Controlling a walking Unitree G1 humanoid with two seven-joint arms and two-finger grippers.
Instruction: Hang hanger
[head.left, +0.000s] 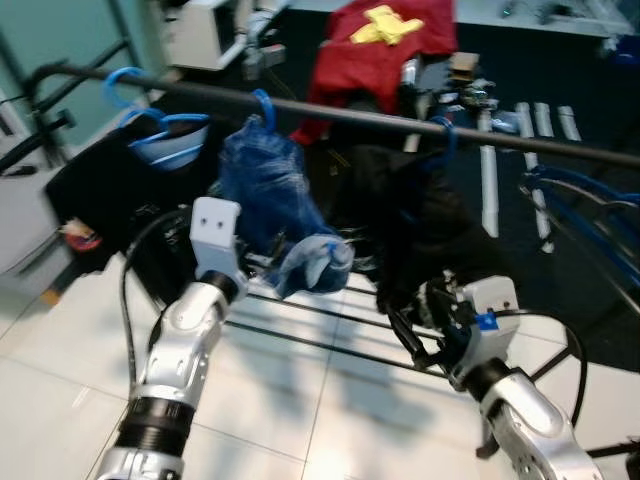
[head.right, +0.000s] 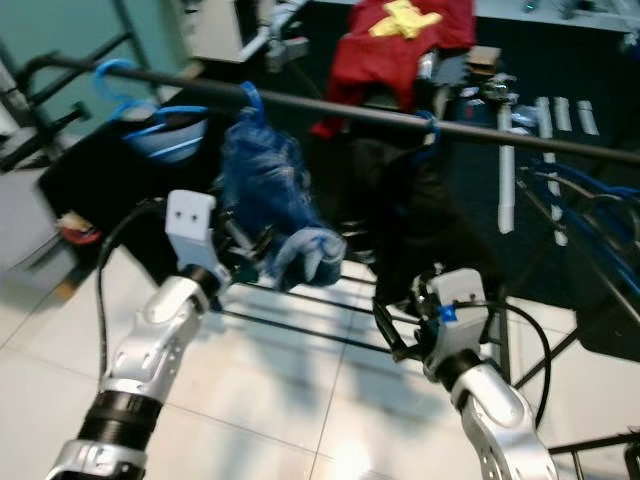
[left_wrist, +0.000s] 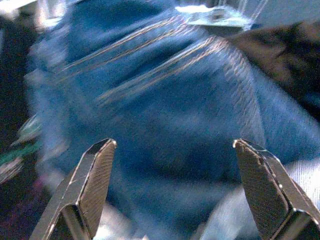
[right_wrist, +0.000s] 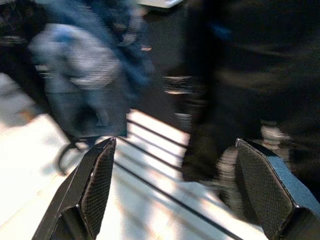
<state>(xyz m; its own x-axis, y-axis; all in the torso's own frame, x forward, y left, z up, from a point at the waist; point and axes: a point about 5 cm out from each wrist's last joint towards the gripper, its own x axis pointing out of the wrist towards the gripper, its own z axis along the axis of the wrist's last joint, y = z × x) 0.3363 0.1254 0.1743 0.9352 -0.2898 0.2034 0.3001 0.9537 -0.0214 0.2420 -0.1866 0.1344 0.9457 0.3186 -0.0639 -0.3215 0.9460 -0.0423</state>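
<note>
A dark clothes rail (head.left: 350, 113) crosses the scene. Three blue hangers hang on it. The left hanger (head.left: 150, 125) carries a black garment, the middle hanger (head.left: 262, 105) blue denim (head.left: 265, 190), and the right hanger (head.left: 445, 132) a black garment (head.left: 430, 225). My left gripper (left_wrist: 174, 144) is open, right up against the lower part of the denim, whose cloth lies just ahead of its fingertips (head.right: 245, 250). My right gripper (right_wrist: 175, 142) is open below the right black garment, its fingers (head.left: 405, 330) just short of the hem. Neither holds anything.
The rack's thin lower bars (head.left: 320, 320) run over the white tile floor (head.left: 60, 400) between my arms. A red garment (head.left: 380, 40) lies on a surface behind. White tubes (head.left: 488, 170) and more blue hangers (head.left: 590, 200) are at the right. A grey unit (head.left: 25, 230) stands far left.
</note>
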